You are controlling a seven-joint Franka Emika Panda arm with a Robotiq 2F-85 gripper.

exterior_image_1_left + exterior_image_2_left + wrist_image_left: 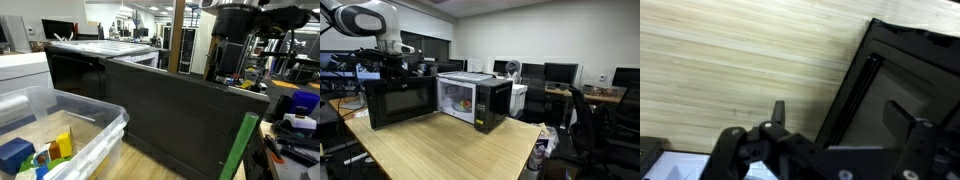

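A black microwave [485,100] stands on the wooden table [450,150] with its door [402,102] swung wide open. Small red and green items [463,102] lie in the lit interior. My gripper [392,68] hangs just above the door's top edge, at the left of this exterior view. In the wrist view the gripper [840,113] is open, with one finger [778,110] over bare wood and the other over the dark door [910,70]. The door's edge runs between them, and nothing is gripped. An exterior view shows the door [180,110] close up, with the gripper [236,30] above it.
A clear plastic bin [90,125] with coloured toys sits by the door's lower left. A green post [238,145] leans at the right. Desks, monitors and an office chair [590,115] stand beyond the table's right side.
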